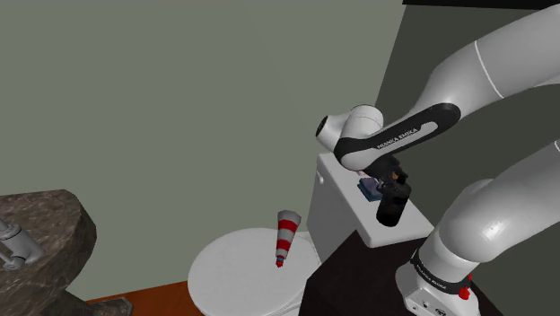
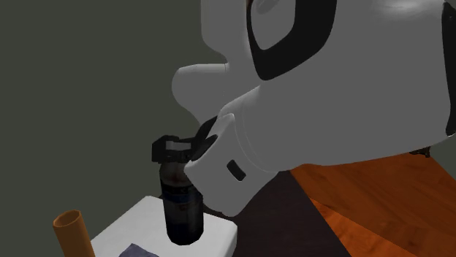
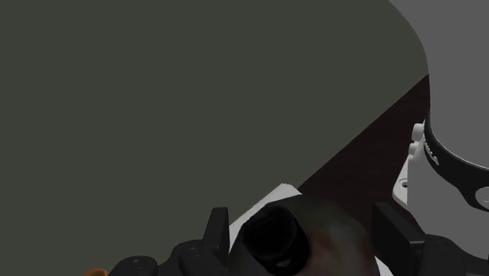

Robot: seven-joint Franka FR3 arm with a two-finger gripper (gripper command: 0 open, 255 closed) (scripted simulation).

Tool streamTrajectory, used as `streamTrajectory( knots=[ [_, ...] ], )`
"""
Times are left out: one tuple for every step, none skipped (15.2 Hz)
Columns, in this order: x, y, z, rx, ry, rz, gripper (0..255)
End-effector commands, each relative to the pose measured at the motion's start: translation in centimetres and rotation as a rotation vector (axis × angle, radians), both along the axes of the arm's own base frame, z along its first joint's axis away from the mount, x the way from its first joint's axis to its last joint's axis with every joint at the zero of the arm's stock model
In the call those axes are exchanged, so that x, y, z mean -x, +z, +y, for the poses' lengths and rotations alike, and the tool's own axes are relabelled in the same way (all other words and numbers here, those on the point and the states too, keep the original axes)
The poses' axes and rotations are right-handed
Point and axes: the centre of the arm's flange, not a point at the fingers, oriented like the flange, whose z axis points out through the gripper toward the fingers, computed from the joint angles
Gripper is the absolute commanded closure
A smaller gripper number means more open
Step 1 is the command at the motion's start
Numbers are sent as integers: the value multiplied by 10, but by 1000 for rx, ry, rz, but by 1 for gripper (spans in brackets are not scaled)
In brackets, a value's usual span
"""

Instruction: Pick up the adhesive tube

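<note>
A dark, capped tube-shaped container point(image 1: 391, 210) stands upright on the white toilet tank point(image 1: 334, 193). My gripper point(image 1: 389, 186) hangs right over its top. In the wrist view the container point(image 3: 313, 243) sits between the two fingers point(image 3: 218, 229), which stand apart close beside it; I see no clear clasp. The gripper point(image 3: 302, 227) is open. From the second exterior view the container point(image 2: 181, 208) rests on the tank lid point(image 2: 219, 232) with the black gripper point(image 2: 174, 150) at its cap. A red-and-white striped tube point(image 1: 284, 237) stands tip-down on the toilet lid point(image 1: 224, 269).
A blue-purple item point(image 1: 369, 188) lies on the tank beside the container. An orange cylinder point(image 2: 70, 231) stands on the tank's other end. A dark stone basin with a tap point(image 1: 13, 244) is at the shoulder view's left. Grey walls close in behind.
</note>
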Motion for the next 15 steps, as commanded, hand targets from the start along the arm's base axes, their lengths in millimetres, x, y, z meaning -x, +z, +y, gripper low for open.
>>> streamTrajectory(
  knots=[
    [0,9,0,0,0,0,255],
    [0,14,0,0,0,0,255],
    [0,19,0,0,0,0,255],
    [0,25,0,0,0,0,255],
    [0,30,0,0,0,0,255],
    [0,35,0,0,0,0,255],
    [0,41,0,0,0,0,255],
    [0,46,0,0,0,0,255],
    [0,51,0,0,0,0,255],
    [0,56,0,0,0,0,255],
    [0,62,0,0,0,0,255],
    [0,67,0,0,0,0,255],
    [0,72,0,0,0,0,255],
    [0,73,0,0,0,0,255],
    [0,73,0,0,0,0,255]
  ],
)
